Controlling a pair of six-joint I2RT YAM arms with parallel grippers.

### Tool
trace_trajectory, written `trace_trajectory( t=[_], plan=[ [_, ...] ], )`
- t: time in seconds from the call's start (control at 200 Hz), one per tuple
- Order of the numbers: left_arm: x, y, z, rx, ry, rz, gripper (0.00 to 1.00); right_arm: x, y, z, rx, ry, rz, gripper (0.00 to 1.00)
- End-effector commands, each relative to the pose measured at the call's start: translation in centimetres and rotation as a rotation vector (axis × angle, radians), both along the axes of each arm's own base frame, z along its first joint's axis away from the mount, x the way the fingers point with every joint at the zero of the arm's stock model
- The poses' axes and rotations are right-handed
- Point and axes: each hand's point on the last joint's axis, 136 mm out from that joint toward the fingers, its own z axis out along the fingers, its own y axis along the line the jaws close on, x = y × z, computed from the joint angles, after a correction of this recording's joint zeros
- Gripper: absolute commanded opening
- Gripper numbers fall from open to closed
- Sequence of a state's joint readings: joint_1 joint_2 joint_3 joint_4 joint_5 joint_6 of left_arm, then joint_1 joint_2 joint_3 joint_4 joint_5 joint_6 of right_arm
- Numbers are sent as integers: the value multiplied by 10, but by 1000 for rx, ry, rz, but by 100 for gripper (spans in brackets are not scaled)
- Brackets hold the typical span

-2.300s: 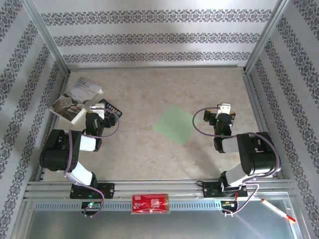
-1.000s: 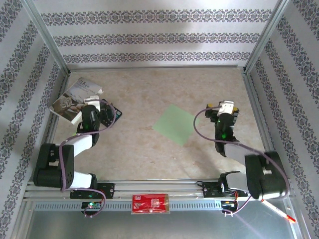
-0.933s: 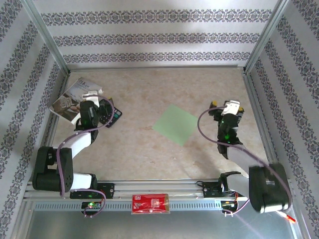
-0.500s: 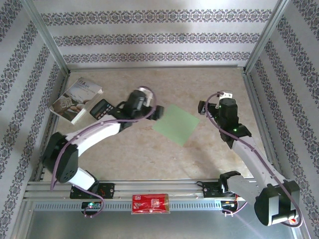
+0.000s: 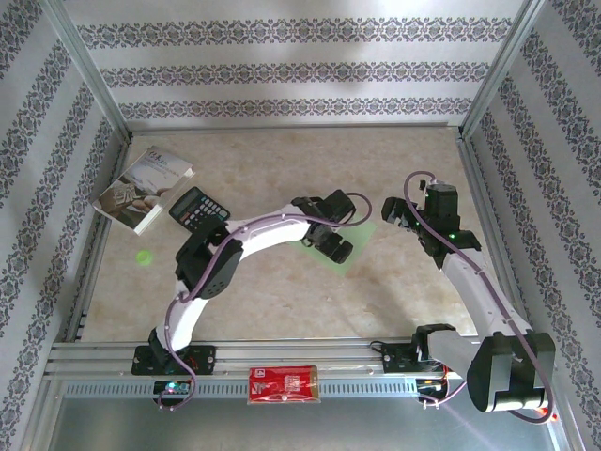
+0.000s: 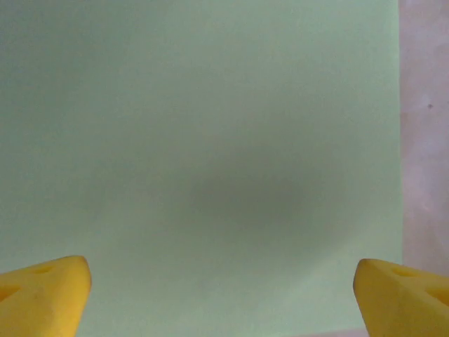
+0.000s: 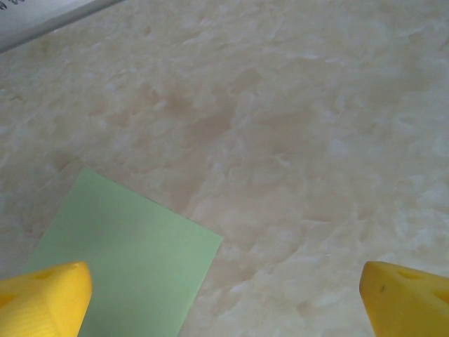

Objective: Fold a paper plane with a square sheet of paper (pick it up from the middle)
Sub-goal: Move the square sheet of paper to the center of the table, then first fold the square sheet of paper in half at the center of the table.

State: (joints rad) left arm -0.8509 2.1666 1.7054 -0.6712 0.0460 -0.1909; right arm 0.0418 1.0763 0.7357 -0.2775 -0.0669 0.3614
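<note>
Square sheet of paper (image 6: pixel 210 140) lies flat, right of the calculator (image 5: pixel 199 207). My left gripper (image 6: pixel 221 270) hovers over its middle, jaws wide, nothing held. My right gripper (image 7: pixel 224 274) sits further right of the calculator, past the sheet, also wide and empty. Risk I see: paper is thin and flat, so closing fingers (image 6: pixel 42 295) may skid it sideways or crumple it instead of pinching.

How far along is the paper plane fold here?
Done: nothing folded; the green sheet lies flat and uncreased on the table. In hand: the left gripper is over the sheet, jaws open; the right gripper, also open, is near its corner. Left: pick-up and every fold.
</note>
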Motion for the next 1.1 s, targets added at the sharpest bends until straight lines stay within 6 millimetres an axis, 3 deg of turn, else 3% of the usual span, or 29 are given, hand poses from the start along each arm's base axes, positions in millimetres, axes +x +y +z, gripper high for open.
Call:
trace_trajectory(
  t=[0.0,0.225,0.4,0.56,0.709,1.094],
  plan=[
    [-6,12,-12,125,52,-60,96,0,5,10,18,-17,25,98],
    [-2,34,-27,161,107,-27,95,-6,4,9,1,-12,29,98],
    [-30,77,-36,242,147,3,94,-7,7,5,10,5,43,98],
    [-55,120,-17,252,160,96,93,-8,12,1,30,20,65,98],
    [-51,105,14,138,145,112,97,-9,20,-2,46,32,91,98],
    [-17,95,5,189,222,-112,100,-14,21,-8,30,46,98,98]
  ],
)
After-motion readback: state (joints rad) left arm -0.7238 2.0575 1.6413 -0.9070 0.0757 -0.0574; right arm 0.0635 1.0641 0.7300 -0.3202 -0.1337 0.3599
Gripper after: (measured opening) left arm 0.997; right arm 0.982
